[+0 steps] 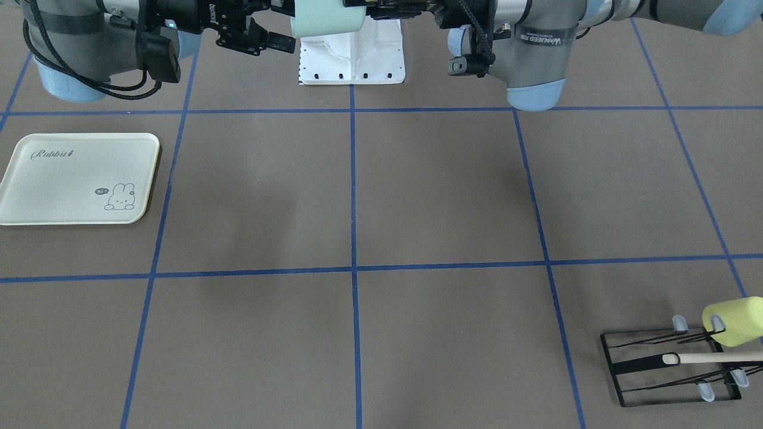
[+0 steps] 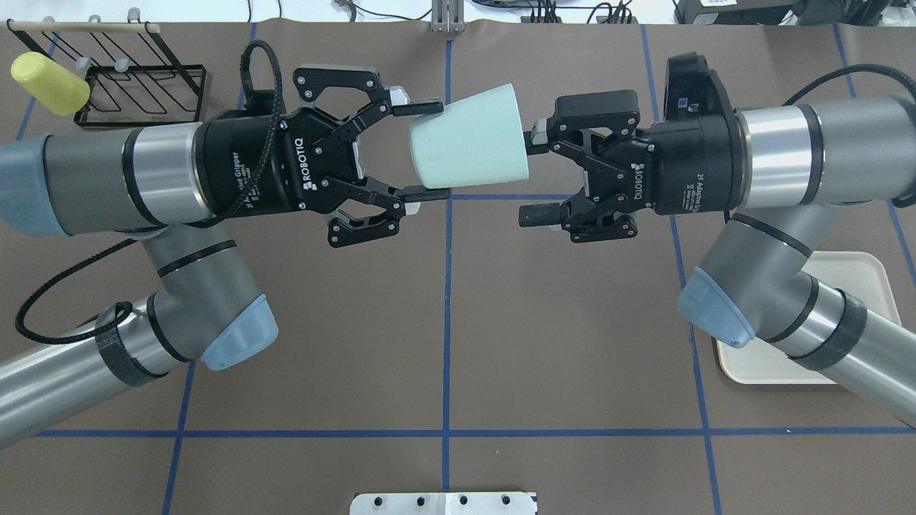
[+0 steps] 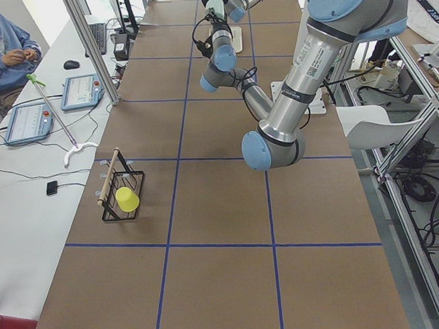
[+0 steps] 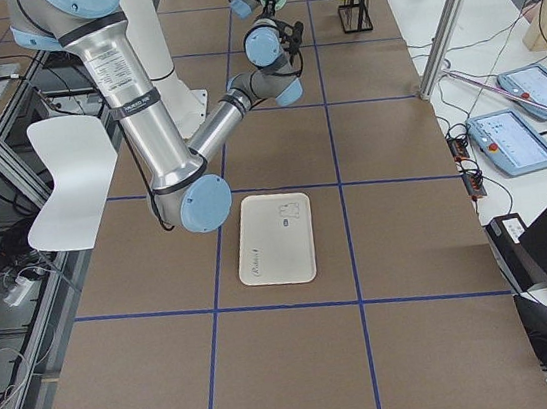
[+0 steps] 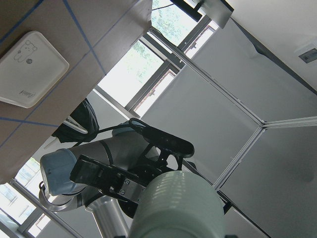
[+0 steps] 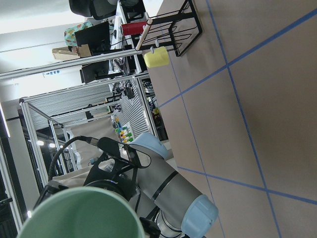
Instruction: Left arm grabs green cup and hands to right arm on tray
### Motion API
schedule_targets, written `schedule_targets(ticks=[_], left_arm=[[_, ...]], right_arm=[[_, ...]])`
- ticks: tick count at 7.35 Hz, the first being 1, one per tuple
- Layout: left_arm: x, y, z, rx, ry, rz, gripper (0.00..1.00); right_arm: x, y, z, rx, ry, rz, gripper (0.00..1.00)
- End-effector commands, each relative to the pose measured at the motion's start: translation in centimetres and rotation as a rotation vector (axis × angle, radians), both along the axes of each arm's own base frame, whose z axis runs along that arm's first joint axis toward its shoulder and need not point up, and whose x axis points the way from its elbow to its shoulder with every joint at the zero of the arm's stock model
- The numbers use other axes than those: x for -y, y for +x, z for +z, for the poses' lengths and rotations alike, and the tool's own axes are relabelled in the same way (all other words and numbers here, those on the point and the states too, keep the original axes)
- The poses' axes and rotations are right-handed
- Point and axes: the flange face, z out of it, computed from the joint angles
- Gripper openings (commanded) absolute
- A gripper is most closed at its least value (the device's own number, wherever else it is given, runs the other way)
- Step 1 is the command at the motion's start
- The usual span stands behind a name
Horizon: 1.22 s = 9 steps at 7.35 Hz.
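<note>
Our left fingers (image 2: 418,107) clamp the one green cup (image 2: 469,136); our right fingers (image 2: 538,214) gape at its rim. One yellow cup (image 2: 46,82) and one tray (image 1: 59,179) sit well away from both.

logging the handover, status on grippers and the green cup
Left gripper shut on green cup, held midair over the table. Right gripper open at the cup's rim, not yet clamped. Tray bare, nothing in the way.

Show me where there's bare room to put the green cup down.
The tray is bare, and so are the table squares between it and the black rack. Crowded: the rack corner with the yellow cup, and around the held green cup.
</note>
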Motion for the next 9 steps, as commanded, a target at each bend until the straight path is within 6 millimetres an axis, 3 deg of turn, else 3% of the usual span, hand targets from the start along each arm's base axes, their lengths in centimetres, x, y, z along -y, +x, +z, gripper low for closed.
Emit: schedule_targets(ticks=[1,3,5,8,9], left_arm=[[-0.3,0.3,-0.3,-0.01,-0.004,0.004,0.0],[-0.6,0.8,-0.3,-0.009,-0.006,0.012,0.0],[-0.6,1.0,-0.2,-0.006,-0.008,0.014,0.0],[-1.2,1.6,-0.1,-0.007,-0.008,0.03,0.0],[-1.2,1.7,-0.1,-0.006,-0.009,0.03,0.0]], right_arm=[[-0.3,-0.2,0.0,0.006,-0.003,-0.005,0.69],[-0.6,0.1,0.1,0.036,-0.02,-0.027,0.42],[-0.8,0.4,0.1,0.053,-0.01,-0.025,0.34],[-0.8,0.4,0.2,0.058,-0.007,-0.026,0.33],[-1.0,0.8,0.6,0.068,-0.001,-0.027,0.23]])
